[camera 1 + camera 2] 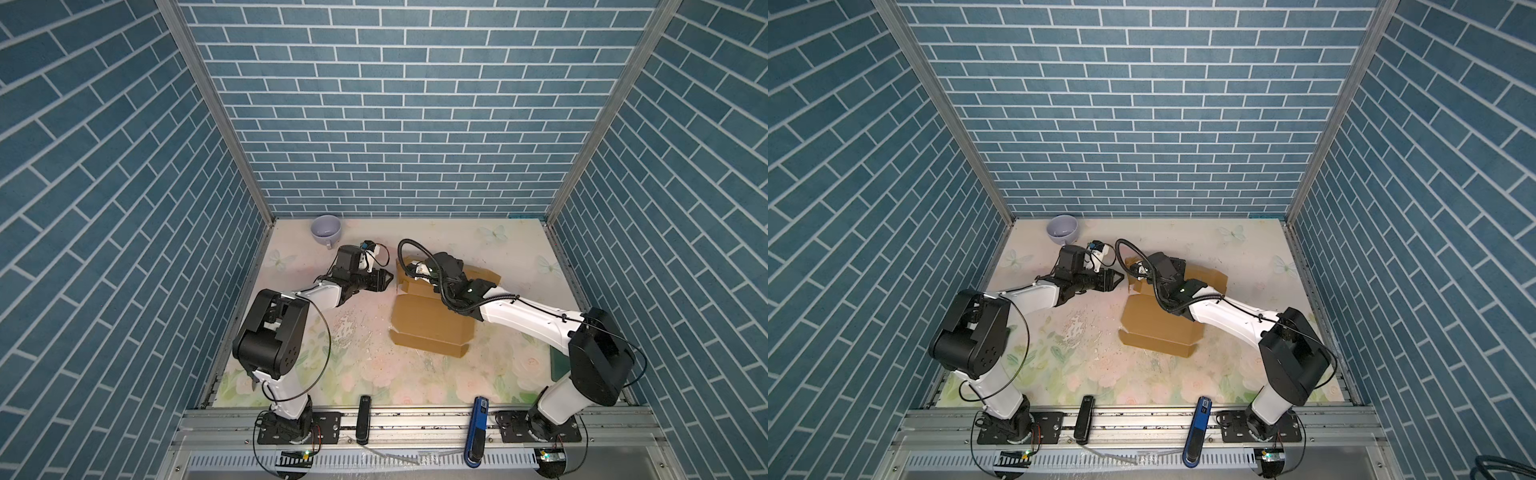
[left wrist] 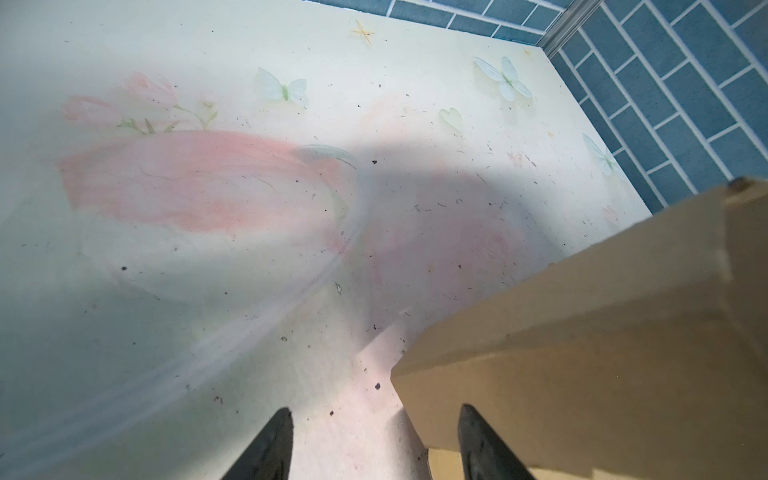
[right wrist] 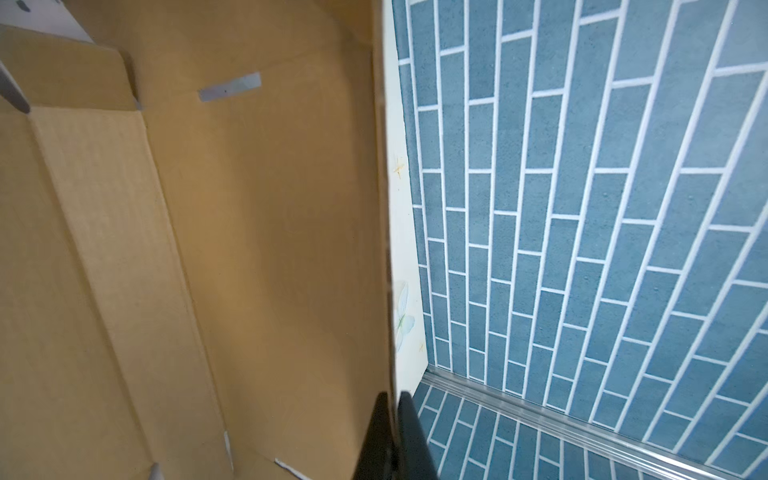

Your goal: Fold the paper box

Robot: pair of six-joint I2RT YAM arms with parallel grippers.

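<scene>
The paper box (image 1: pixel 432 328) (image 1: pixel 1158 328) is tan cardboard, partly folded, lying right of the table's middle in both top views. In the right wrist view its inner panels (image 3: pixel 257 232), creases and small slots show. An upright flap edge (image 3: pixel 380 208) runs down between the jaws of my right gripper (image 3: pixel 392 405), which is shut on that edge. My left gripper (image 1: pixel 388 278) (image 1: pixel 1120 279) hovers just left of the box's far-left flap. It is open with nothing between its fingers (image 2: pixel 374 411). A box corner (image 2: pixel 582 332) lies beside one fingertip (image 2: pixel 467 415).
A lilac cup (image 1: pixel 326 230) (image 1: pixel 1062 228) stands at the far-left corner of the floral table (image 1: pixel 374 374). A black device (image 1: pixel 364 419) and a blue device (image 1: pixel 478 428) sit on the front rail. Blue brick walls close in three sides.
</scene>
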